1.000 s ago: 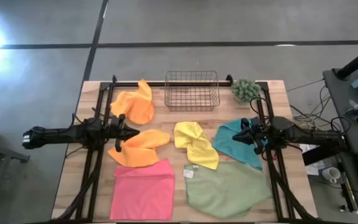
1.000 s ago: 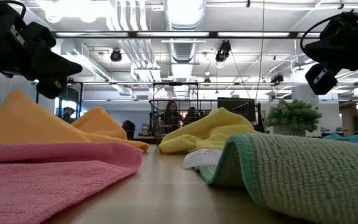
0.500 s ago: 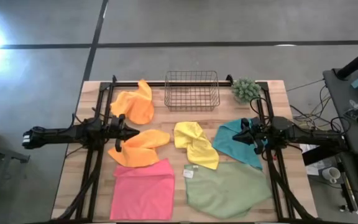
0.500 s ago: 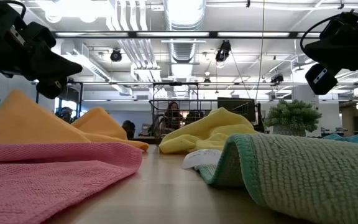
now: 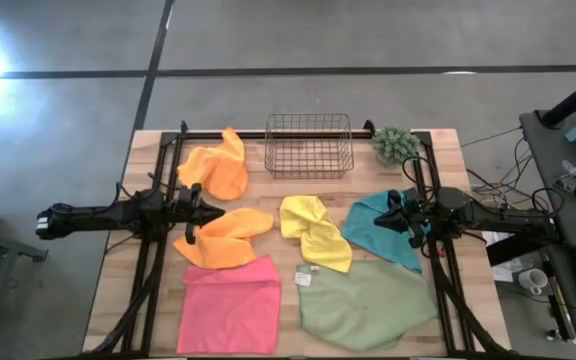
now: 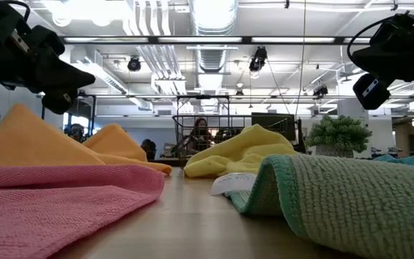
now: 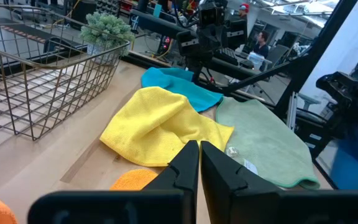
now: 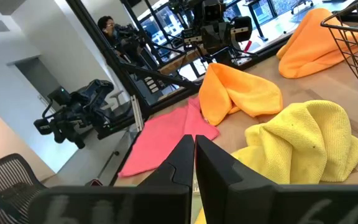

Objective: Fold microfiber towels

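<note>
Hovering over the table [image 5: 118, 300], the left gripper [image 5: 206, 213] has its jaws pressed fully together and grips nothing — it hangs just above the edge of the near orange towel [image 5: 223, 238], with the second orange towel [image 5: 216, 170] farther back by the wire basket [image 5: 308, 146]. Across from it the right gripper [image 5: 381, 220] is pinched tight as well, empty, poised over the teal towel [image 5: 386, 240]. Between the two grippers lies the crumpled yellow towel [image 5: 315, 230]. At the front edge the pink towel [image 5: 230, 305] lies flat, and beside it sprawls the larger light green towel [image 5: 368, 302], its white tag [image 5: 305, 277] turned toward the pink one. From table level the teal towel [image 6: 408, 160] is only a sliver behind the green one's thick folded rim [image 6: 336, 194] — and the pink towel [image 6: 56, 194] runs off the picture's edge. A small green plant [image 5: 396, 144] stands at the far right corner.
</note>
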